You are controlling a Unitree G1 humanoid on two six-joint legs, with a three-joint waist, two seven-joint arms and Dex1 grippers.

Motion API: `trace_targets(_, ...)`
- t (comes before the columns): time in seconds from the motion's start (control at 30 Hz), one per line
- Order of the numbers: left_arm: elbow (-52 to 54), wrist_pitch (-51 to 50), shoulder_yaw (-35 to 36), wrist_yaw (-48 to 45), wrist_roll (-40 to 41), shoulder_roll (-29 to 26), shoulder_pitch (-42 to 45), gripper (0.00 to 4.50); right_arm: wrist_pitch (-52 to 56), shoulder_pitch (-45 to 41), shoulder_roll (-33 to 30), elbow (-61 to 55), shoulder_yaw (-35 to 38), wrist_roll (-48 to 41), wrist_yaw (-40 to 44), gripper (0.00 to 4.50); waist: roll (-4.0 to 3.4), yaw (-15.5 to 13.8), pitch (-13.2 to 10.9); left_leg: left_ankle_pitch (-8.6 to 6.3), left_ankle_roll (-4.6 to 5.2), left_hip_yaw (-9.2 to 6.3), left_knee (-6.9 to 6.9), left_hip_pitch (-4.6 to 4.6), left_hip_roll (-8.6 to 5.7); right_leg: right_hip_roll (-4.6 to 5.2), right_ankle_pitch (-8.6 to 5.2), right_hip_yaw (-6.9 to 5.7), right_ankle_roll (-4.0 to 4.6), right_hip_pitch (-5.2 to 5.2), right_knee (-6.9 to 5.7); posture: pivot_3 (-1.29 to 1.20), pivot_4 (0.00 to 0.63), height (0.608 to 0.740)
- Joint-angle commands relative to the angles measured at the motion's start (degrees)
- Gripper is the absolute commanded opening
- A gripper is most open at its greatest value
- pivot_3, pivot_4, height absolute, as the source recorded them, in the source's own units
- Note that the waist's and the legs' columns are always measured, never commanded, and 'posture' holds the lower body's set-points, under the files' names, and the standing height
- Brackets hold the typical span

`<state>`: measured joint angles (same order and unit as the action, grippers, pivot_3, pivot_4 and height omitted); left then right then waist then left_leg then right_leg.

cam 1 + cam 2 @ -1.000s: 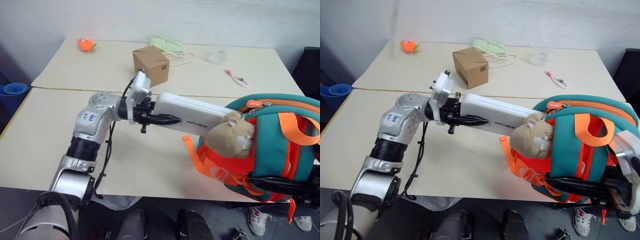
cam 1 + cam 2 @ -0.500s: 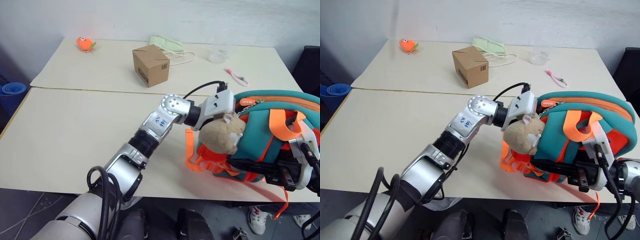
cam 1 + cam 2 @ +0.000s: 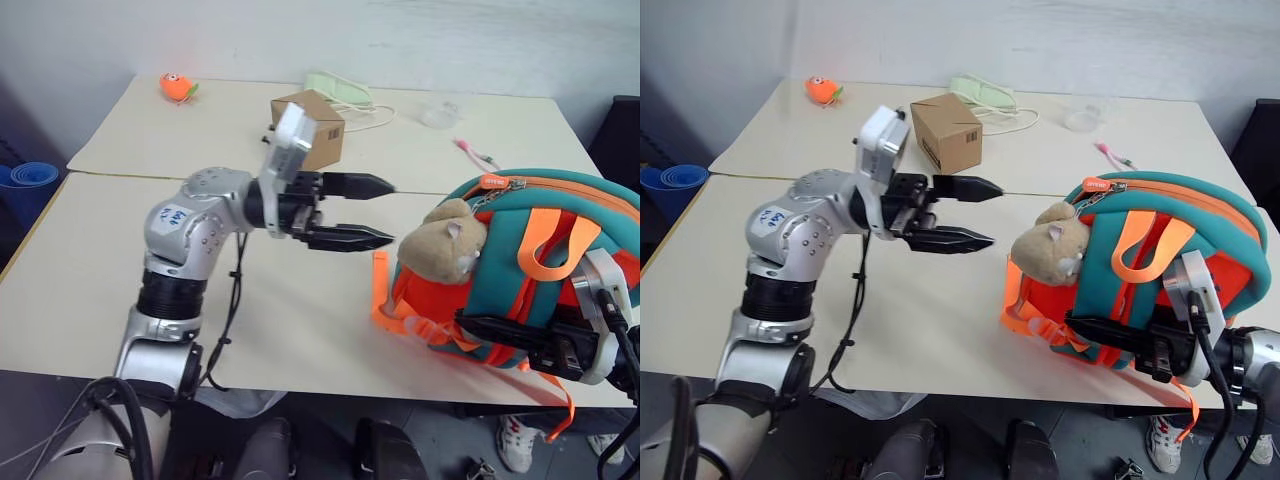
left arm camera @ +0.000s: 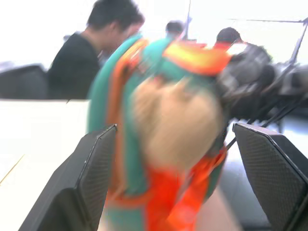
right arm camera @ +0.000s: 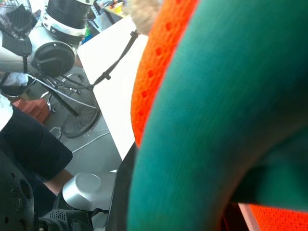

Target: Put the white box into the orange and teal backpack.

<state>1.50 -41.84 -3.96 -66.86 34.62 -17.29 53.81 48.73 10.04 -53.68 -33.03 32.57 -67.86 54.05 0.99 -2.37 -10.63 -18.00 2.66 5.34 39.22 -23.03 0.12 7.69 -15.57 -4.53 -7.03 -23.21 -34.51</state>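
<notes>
Left eye view: the backpack stands at the bench's four-o'clock edge, its long axis running left to right, plush toy facing nine o'clock. The white box cannot be seen. The left gripper points level toward three o'clock at the plush, fingers wide and empty.

Right eye view: the right gripper is clamped on the backpack's lower front.

Left wrist view: spread fingers frame the backpack.

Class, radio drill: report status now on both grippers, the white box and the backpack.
Left gripper open, empty, level beside the backpack. Right gripper shut on the backpack's lower edge. White box not visible on the table. Plush animal hangs on the backpack's left side.
</notes>
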Motion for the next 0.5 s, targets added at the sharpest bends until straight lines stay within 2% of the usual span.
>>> trace_targets(0.03,0.7,2.6,-5.9,4.4,-4.4,3.1,1.8,4.02,0.1,-0.4,-0.2,-1.6,1.9,-2.6,-1.1,0.0,0.0,0.0,0.0,0.0,0.01,0.0,0.0,0.02,-0.02,0.0,0.02,0.0,-0.02,0.05,0.05,0.0,0.15,0.74)
trace_targets(0.07,0.0,3.8,-7.3,5.0,-5.9,3.6,1.8,4.02,0.1,-0.5,-0.3,-1.7,2.0,-3.1,-1.3,0.0,0.0,0.0,0.0,0.01,0.01,0.01,0.0,0.02,-0.03,-0.02,0.02,-0.03,-0.02,0.04,0.11,0.0,0.15,0.74)
trace_targets(0.17,-4.0,7.9,-9.9,8.1,-10.9,5.0,2.4,3.42,0.2,-0.3,-0.3,-1.7,3.0,-4.2,-2.3,0.0,-0.01,0.3,0.0,0.02,-0.03,0.07,-0.02,0.03,0.01,-0.11,0.01,-0.11,-0.01,-0.02,0.1,0.0,0.15,0.74)
trace_targets(0.3,-8.1,12.1,-9.3,8.8,-13.8,3.9,3.0,2.3,0.2,1.5,-0.1,-1.6,5.3,-4.7,-2.5,0.0,-0.01,0.5,0.0,0.03,-0.04,0.13,-0.02,0.01,0.01,-0.11,0.0,-0.33,0.0,-0.12,0.09,0.0,0.15,0.74)
trace_targets(0.43,-17.4,16.0,-4.2,4.2,-14.2,-4.2,6.4,1.05,0.6,5.2,0.5,0.1,11.1,-5.4,-2.0,0.0,-0.01,0.9,0.0,0.02,-0.01,0.14,-0.02,-0.04,0.02,-0.09,0.0,-0.38,0.0,-0.15,0.06,0.0,0.15,0.74)
trace_targets(0.5,-21.5,18.2,-3.2,1.5,-14.4,-7.6,8.3,0.59,0.7,7.2,0.8,0.2,12.6,-5.3,-1.2,0.0,-0.01,1.1,0.0,0.02,0.0,0.17,-0.03,-0.04,0.04,-0.12,0.0,-0.38,0.01,-0.21,0.05,0.0,0.15,0.74)
